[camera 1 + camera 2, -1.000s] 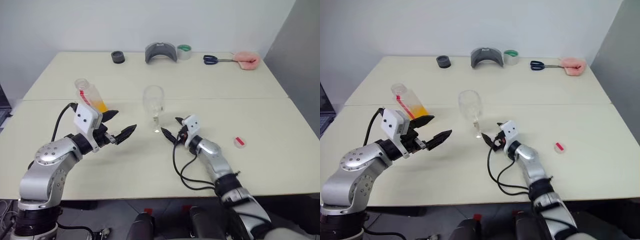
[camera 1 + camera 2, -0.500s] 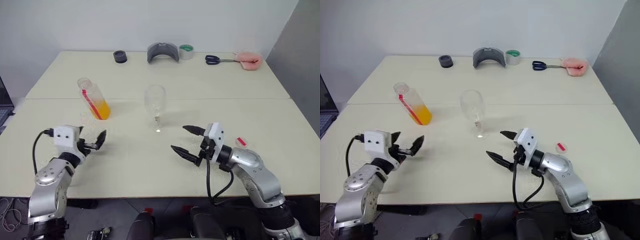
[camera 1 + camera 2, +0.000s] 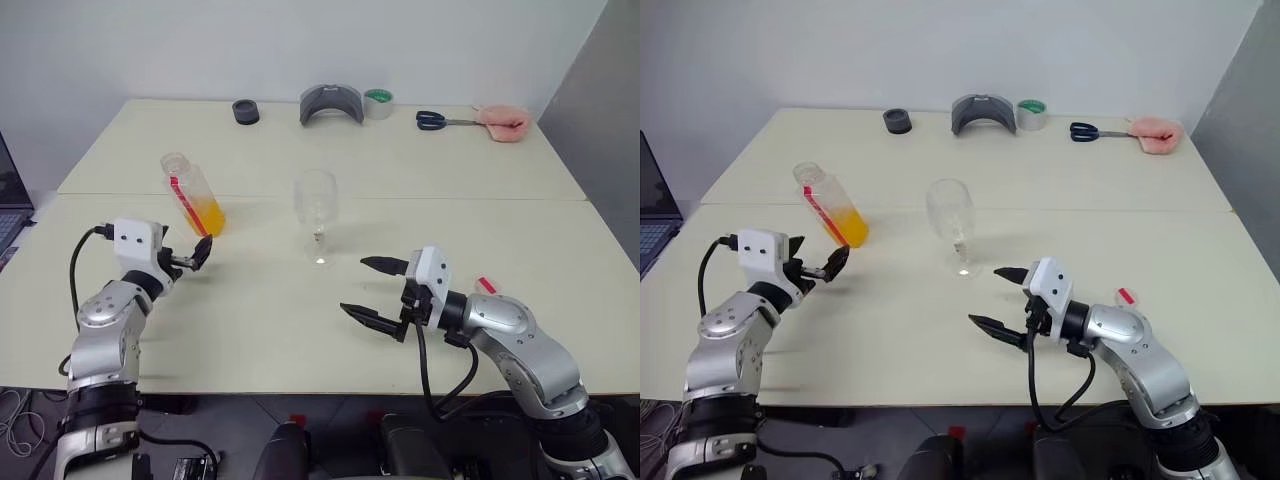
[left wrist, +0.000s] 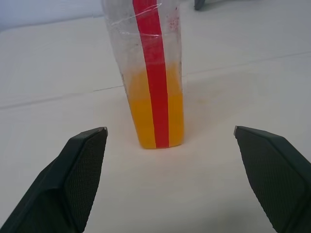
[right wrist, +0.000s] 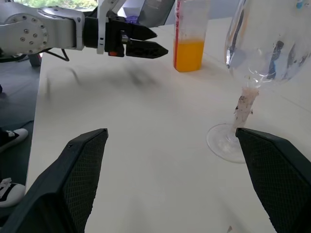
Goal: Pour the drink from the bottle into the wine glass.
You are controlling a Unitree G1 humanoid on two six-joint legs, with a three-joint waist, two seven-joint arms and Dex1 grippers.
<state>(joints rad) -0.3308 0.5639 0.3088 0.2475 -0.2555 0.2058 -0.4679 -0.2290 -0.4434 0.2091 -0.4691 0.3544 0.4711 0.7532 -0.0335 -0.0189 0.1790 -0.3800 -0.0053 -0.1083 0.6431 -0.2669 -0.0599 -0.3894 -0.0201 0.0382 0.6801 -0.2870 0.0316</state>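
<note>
The bottle (image 3: 193, 193) stands upright on the table (image 3: 400, 180), left of the wine glass (image 3: 316, 204); the left gripper (image 3: 196, 256), spread wide and empty, sits just before it; the right gripper (image 3: 375, 289) gapes empty, farther off.

Looked like a lab or test room, not a home. Two plain cream tables (image 3: 420, 300) were pushed together against a bare white wall (image 3: 300, 45). Odd workshop items lined the far edge: a black roll (image 3: 245, 111), a grey curved piece (image 3: 331, 104), a roll of tape (image 3: 378, 103), blue-handled scissors (image 3: 438, 120), a pink object (image 3: 504, 121). A laptop edge (image 3: 658, 215) showed at far left. Loose cables (image 3: 15, 410) lay on the floor.
</note>
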